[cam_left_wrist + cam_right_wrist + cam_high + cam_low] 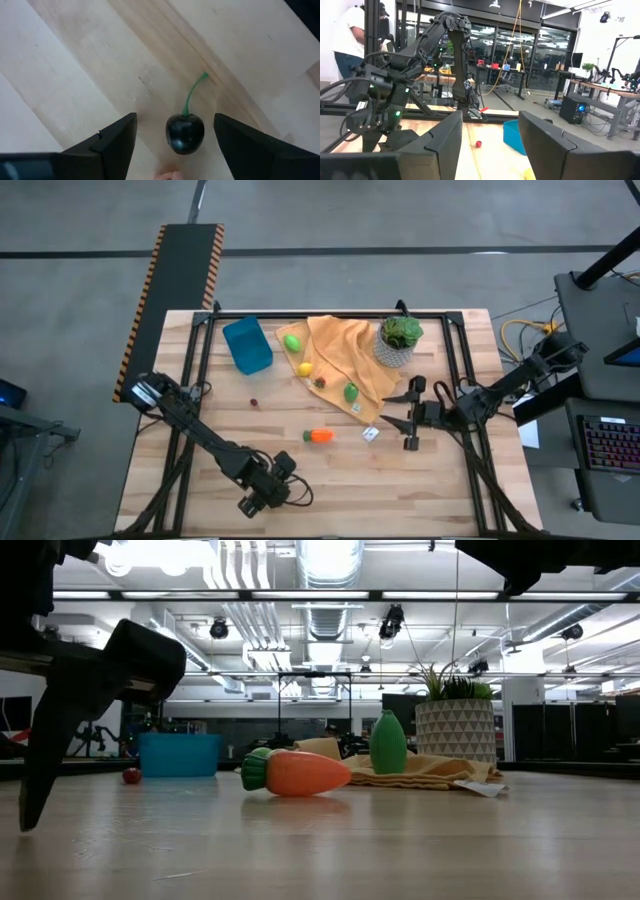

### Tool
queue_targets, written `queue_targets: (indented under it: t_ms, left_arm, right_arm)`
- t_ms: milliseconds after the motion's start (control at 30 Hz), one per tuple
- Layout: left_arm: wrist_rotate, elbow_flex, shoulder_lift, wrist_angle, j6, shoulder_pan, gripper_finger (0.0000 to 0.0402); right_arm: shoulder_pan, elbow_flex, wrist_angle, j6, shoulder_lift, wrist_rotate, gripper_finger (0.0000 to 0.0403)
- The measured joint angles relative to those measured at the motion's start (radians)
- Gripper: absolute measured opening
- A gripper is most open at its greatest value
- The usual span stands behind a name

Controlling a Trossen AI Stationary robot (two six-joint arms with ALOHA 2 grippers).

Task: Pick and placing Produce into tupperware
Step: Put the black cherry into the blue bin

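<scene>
While the right hand (397, 423) waits open, the left hand (175, 137) straddles a dark cherry (185, 134), fingers apart.

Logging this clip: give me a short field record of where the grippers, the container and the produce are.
left gripper: fingers open astride a dark cherry on the table's near edge
right gripper: open, waiting right of the cloth
tupperware: blue, nothing visible inside
orange cloth: two green pieces and a yellow one on it
toy carrot: on bare wood
potted plant: at the cloth's far right corner
</scene>
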Motion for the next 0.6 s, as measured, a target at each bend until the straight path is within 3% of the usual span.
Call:
queue_targets:
  t_ms: [433,600]
  left_arm:
    - [0.007,0.000,0.000,0.001,-0.001,0.001,0.0111]
    - [0.007,0.000,0.000,0.004,0.001,0.001,0.0084]
  right_arm:
    - [0.000,0.000,0.000,0.000,0.000,0.002,0.0187]
    - [0.000,0.000,0.000,0.000,0.000,0.002,0.0187]
